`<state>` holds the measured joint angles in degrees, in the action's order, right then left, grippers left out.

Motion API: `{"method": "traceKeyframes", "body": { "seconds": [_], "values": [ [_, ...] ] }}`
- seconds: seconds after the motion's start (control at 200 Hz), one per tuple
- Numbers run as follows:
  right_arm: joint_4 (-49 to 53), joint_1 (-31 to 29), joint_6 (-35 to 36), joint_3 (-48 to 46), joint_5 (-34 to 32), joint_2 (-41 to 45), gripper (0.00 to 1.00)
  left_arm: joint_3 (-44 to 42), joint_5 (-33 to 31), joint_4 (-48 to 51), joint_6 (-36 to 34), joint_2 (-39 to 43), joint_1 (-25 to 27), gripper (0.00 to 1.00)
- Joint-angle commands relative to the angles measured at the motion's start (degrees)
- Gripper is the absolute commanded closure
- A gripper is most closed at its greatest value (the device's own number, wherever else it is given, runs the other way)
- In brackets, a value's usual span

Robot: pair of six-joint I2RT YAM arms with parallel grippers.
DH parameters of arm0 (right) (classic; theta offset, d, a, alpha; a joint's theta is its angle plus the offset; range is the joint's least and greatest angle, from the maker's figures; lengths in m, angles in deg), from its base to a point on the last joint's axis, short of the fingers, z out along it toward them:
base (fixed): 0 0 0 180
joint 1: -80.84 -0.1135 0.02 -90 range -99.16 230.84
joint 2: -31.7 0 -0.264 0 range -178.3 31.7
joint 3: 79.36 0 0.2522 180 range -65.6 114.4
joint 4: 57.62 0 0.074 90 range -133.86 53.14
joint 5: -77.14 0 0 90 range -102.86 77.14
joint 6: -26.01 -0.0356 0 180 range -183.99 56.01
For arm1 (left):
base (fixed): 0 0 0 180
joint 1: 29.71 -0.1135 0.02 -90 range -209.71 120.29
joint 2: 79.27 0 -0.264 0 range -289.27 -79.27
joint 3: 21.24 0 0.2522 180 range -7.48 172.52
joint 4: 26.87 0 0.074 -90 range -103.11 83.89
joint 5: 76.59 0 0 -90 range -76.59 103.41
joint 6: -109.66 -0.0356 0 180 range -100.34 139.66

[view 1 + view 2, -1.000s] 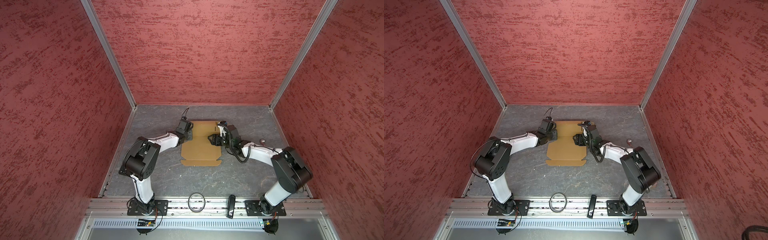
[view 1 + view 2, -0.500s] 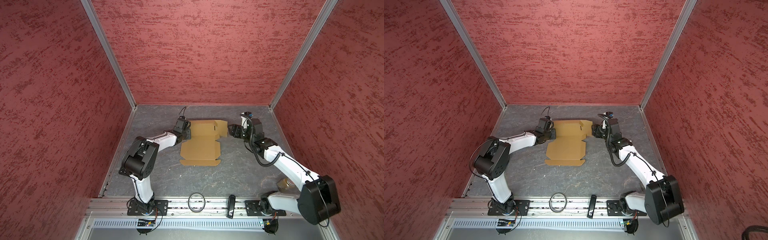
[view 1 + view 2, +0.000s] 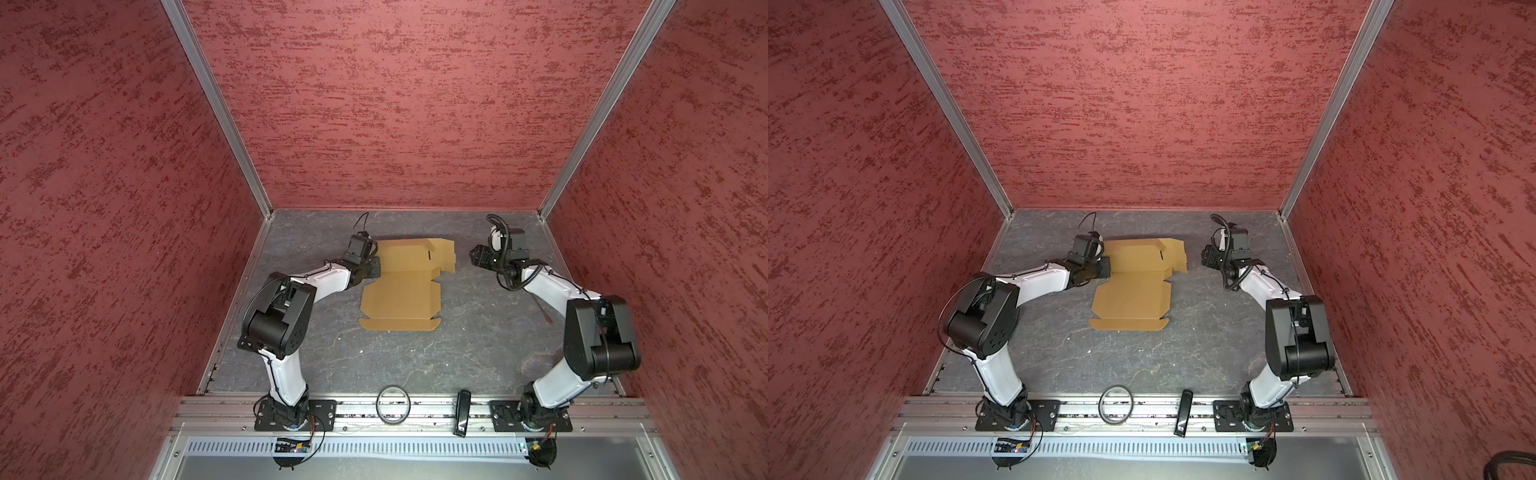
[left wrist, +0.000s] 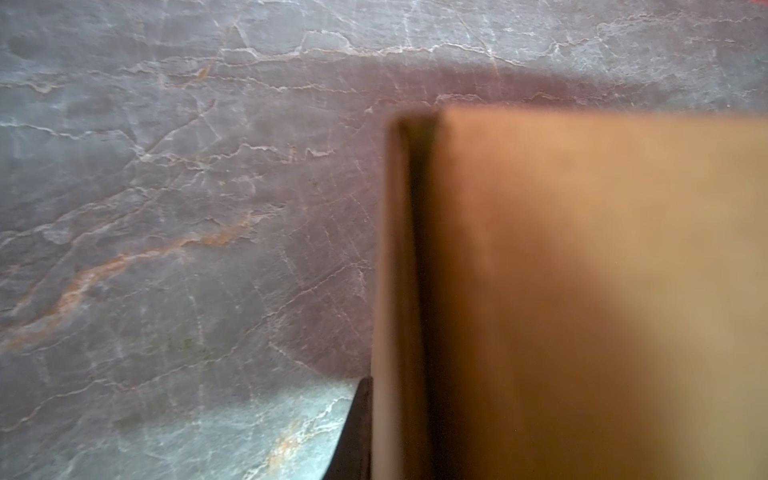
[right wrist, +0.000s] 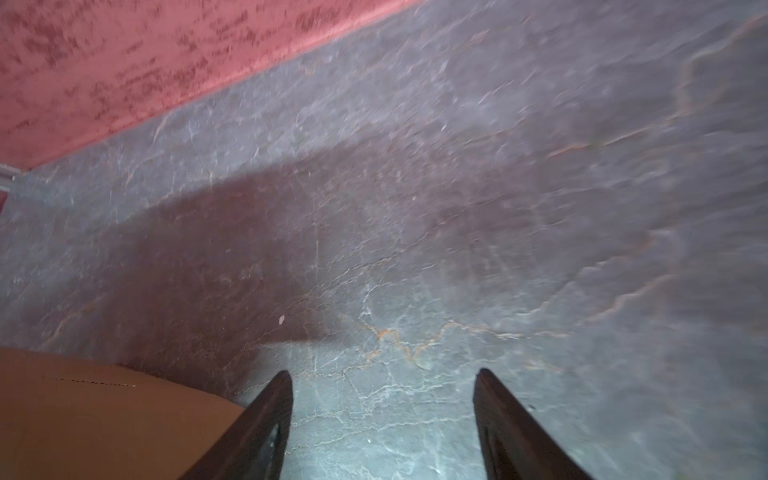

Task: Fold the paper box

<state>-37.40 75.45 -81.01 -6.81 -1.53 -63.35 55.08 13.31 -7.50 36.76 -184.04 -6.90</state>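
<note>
The paper box (image 3: 399, 291) (image 3: 1131, 293) is a flat tan cardboard sheet with flaps, lying on the grey table in both top views. My left gripper (image 3: 373, 266) (image 3: 1104, 266) is at the sheet's far left edge, shut on a side flap. In the left wrist view the flap (image 4: 582, 291) stands edge-on against one dark finger (image 4: 358, 428); the other finger is hidden behind it. My right gripper (image 3: 476, 255) (image 3: 1207, 255) (image 5: 383, 374) hangs open to the right of the sheet, apart from it, with only table between its fingers. A corner of the box (image 5: 83, 415) shows beside it.
Red walls close in the back and both sides. On the front rail (image 3: 432, 409) lie a black ring (image 3: 393, 404) and a black bar-shaped device (image 3: 462, 412). Both arm bases stand at the front rail.
The right gripper has left the box's far right part and drawn back to the right, off the sheet. The left gripper has kept its hold and barely moved.
</note>
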Motion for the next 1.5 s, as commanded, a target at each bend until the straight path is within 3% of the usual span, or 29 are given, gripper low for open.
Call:
{"method": "traceKeyframes", "body": {
  "seconds": [0.0,0.286,1.072,1.323,1.493],
  "values": [
    [-2.6,-0.5,3.6,3.1,5.6,-1.5,0.31,-0.6,1.5,-0.9,-0.6,1.0,-0.2,0.90],
    [-0.3,-4.1,8.8,6.7,6.8,-5.4,0.31,-0.4,1.4,-0.8,-0.3,0.7,-0.2,0.90],
    [-2.0,-10.1,7.8,4.6,8.9,-4.4,0.30,-0.2,-3.3,-0.3,2.2,0.9,1.6,0.91],
    [-2.9,-10.0,6.1,-0.9,-1.1,0.0,0.29,-1.6,-3.5,-1.7,2.8,1.4,1.1,0.91],
    [-3.8,-9.9,6.1,-6.1,-3.8,6.1,0.29,-2.7,-2.9,-3.0,2.0,1.7,0.7,0.91]
  ]
}}
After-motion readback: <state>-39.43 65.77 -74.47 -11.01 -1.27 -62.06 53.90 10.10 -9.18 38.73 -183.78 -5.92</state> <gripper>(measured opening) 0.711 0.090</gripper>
